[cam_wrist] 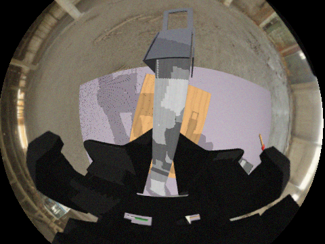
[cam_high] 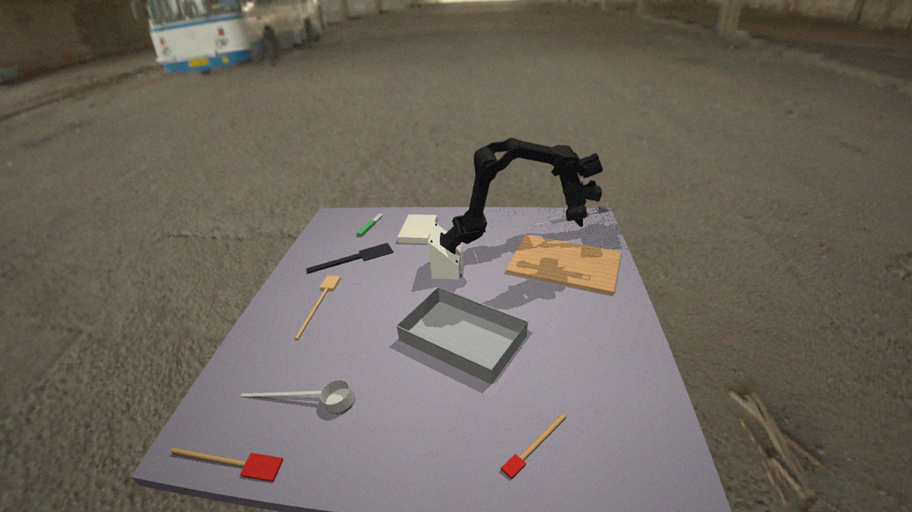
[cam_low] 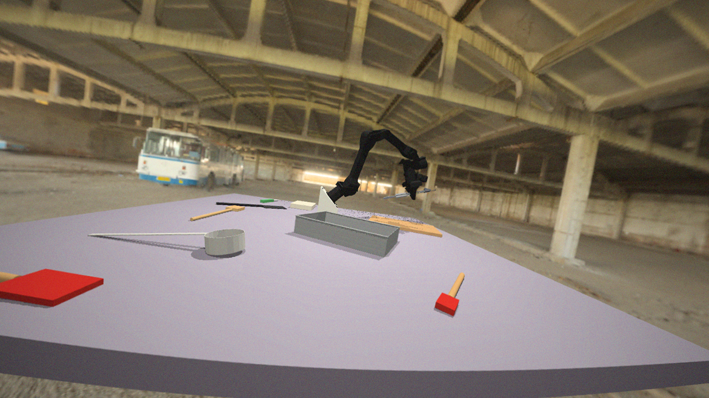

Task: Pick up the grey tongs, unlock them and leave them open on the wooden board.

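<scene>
The lilac table [cam_high: 595,402] carries a roasting tin [cam_high: 461,332], wooden board [cam_high: 564,264] and ladle [cam_high: 326,395].

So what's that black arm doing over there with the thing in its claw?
The black arm's gripper is shut on a pair of grey tongs, holding them in the air near the far edge of the table, just beyond the wooden board. The tongs lie roughly level and look closed. The roasting tin sits with nothing in it. The tongs have not yet been set on the board.
</scene>
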`<state>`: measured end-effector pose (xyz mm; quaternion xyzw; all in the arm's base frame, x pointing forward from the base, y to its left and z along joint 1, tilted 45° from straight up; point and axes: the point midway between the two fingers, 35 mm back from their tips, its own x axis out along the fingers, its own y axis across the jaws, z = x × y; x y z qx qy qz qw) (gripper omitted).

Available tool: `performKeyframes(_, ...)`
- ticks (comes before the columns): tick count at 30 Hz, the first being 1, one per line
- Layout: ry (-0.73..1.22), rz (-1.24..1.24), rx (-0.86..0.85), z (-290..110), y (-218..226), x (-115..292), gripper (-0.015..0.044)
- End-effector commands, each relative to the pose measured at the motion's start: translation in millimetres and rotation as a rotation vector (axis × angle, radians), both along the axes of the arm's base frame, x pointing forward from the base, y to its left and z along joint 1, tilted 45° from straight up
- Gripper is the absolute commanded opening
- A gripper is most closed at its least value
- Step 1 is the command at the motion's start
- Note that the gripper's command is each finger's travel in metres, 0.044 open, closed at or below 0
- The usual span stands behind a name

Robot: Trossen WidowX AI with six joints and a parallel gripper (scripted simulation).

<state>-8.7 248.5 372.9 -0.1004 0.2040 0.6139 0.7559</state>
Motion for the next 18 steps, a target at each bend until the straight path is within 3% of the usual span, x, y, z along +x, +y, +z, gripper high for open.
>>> performKeyframes(1,-0.057,0.003,0.113,9,-1,-3,-0.0150)
performKeyframes(18,-0.155,-0.048,0.408,20,-11,-13,-0.0150)
